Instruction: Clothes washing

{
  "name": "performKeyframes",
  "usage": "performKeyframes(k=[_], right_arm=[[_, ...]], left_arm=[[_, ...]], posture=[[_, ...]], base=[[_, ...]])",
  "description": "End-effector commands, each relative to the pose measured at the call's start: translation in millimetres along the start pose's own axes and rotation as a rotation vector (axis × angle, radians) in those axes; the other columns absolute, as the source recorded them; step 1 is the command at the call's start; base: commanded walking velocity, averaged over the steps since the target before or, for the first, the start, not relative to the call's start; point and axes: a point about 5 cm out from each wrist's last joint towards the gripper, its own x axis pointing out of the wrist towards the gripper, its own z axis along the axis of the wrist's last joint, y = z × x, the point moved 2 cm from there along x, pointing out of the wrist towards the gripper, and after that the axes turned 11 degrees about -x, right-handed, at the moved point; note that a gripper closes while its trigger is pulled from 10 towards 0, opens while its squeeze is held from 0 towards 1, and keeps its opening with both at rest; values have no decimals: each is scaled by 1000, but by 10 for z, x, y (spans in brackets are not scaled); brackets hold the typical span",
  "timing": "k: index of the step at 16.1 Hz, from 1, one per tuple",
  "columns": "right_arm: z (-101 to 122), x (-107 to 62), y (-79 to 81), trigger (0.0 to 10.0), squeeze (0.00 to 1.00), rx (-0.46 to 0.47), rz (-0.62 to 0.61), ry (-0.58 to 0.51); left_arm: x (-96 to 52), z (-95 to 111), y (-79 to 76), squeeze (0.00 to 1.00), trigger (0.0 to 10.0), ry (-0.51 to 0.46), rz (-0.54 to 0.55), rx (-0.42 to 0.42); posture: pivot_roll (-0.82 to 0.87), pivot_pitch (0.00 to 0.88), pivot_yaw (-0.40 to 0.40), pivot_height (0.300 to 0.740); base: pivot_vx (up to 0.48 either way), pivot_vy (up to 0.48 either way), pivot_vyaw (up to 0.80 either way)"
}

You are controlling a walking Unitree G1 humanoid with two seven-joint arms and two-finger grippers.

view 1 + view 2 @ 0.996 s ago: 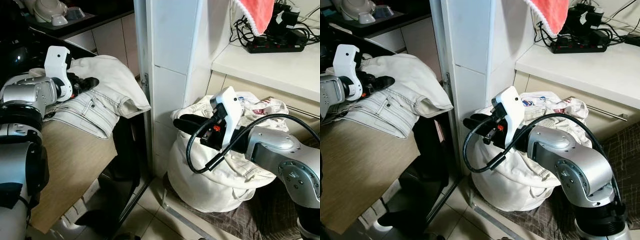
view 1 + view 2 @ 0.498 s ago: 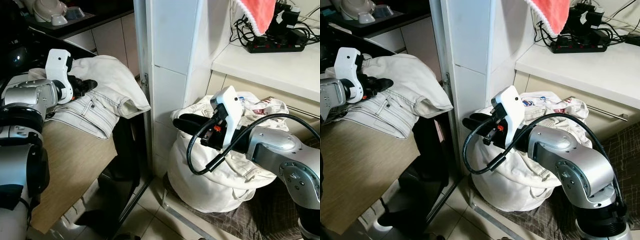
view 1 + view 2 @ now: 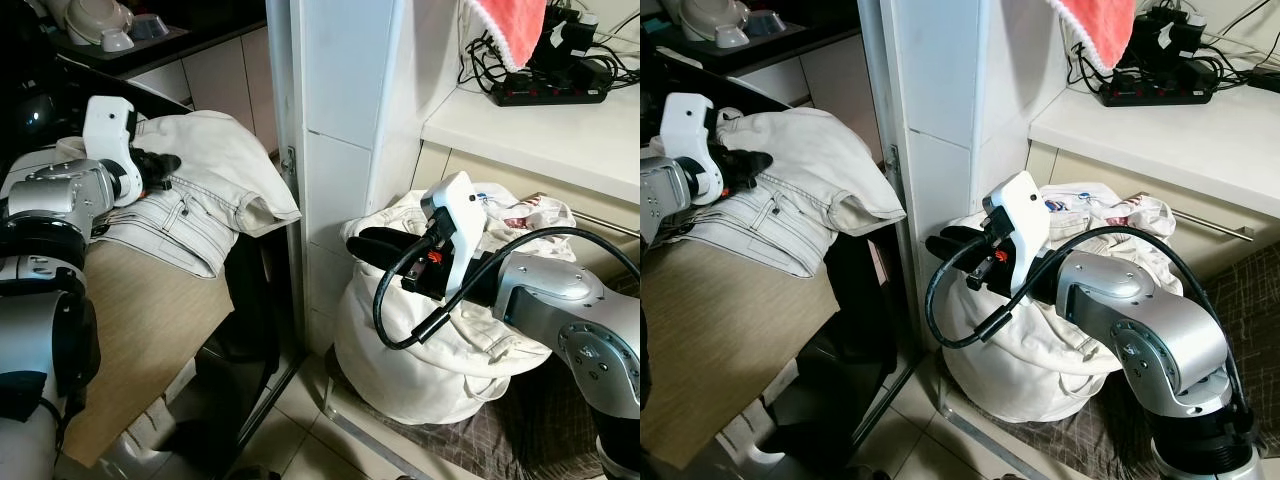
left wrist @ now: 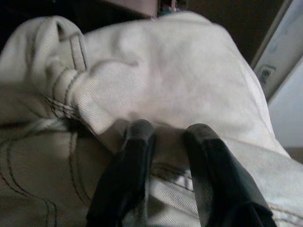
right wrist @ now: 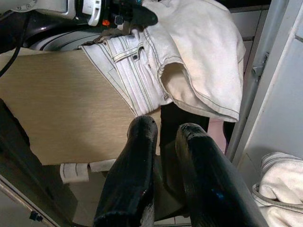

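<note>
The white laundry bag (image 3: 430,340) bulges with clothes; my left gripper (image 4: 165,137), fingers slightly apart, is held just above the cream jeans (image 3: 205,190) lying across the counter (image 3: 140,320); my right gripper (image 5: 163,130), fingers nearly together, hangs free.

White tiled pillar (image 3: 345,130) stands at centre. To its right, a pale countertop (image 3: 560,130) carries a black power strip (image 3: 548,93) with tangled cables. Left, a light wooden surface (image 3: 140,320). Tiled floor (image 3: 300,440) lies below.

Left gripper (image 4: 165,137) is raised at the robot's left, fingers slightly parted. Right gripper (image 3: 375,245) is extended forward, fingers nearly together.
</note>
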Motion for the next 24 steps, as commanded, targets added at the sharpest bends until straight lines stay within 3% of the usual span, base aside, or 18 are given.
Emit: performKeyframes(k=[1, 4, 5, 6, 7, 8, 9, 11, 12, 13, 14, 15, 16, 20, 24], right_arm=[[12, -2, 18, 10000, 0, -14, 8, -5], [11, -1, 16, 10000, 0, -13, 6, -5], [14, 4, 11, 10000, 0, -12, 5, -6], [15, 5, 10, 10000, 0, -11, 4, -7], [16, 5, 8, 10000, 0, -11, 1, -8], [16, 2, 3, 10000, 0, -11, 0, -7], [15, 1, -2, 10000, 0, -12, -2, -7], [14, 2, -7, 10000, 0, -12, -3, -7], [14, 9, -1, 10000, 0, -11, -2, -9], [14, 25, 11, 10000, 0, -10, 0, -12], [13, 32, 15, 10000, 0, -11, 0, -12], [14, 36, 20, 10000, 0, -13, -1, -12], [13, 32, 22, 10000, 0, -13, -3, -12], [2, 24, 38, 10000, 0, -10, -2, -8], [-8, 42, 51, 10000, 0, -9, 4, -4]], left_arm=[[-21, 5, 66, 0, 0, -17, 25, -21], [-48, 91, 102, 0, 0, -60, 46, -32], [-116, 308, 176, 0, 0, -171, 108, -19], [-156, 414, 206, 0, 0, -222, 137, -9], [-306, 723, 303, 0, 0, -354, 237, 61], [-540, 1107, 382, 0, 0, -508, 359, 183], [-770, 1452, 377, 0, 0, -642, 424, 255], [-824, 1596, 300, 0, 0, -665, 388, 244], [-704, 1520, 204, 0, 0, -594, 300, 215], [-487, 1308, 47, 0, 10000, -450, 174, 213], [-409, 1202, 19, 0, 10000, -403, 153, 210], [-301, 1006, 29, 369, 10000, -341, 143, 174], [-242, 858, 84, 1000, 10000, -322, 168, 114], [-100, 503, 83, 1000, 10000, -254, 125, -44], [-40, 330, 102, 1000, 10000, -245, 145, -129]], posture=[[-153, 0, 51, 740], [-153, 0, 51, 740], [-150, 0, 53, 740], [-152, 0, 55, 740], [-152, 0, 55, 740], [-150, 0, 53, 740], [-147, 0, 52, 740], [-140, 0, 53, 740], [-140, 0, 53, 740], [-137, 0, 59, 740], [-137, 0, 59, 740], [-137, 0, 59, 740], [-137, 0, 59, 740], [-142, 0, 66, 740], [-145, 0, 66, 740]], base=[[0, 0, 0], [0, 0, 0], [0, 0, 0], [0, 0, 0], [0, 0, 0], [0, 0, 0], [0, 0, 0], [0, 0, 0], [0, 0, 0], [0, 0, 0], [0, 0, 0], [0, 0, 0], [0, 0, 0], [0, 0, 0], [0, 0, 0]])
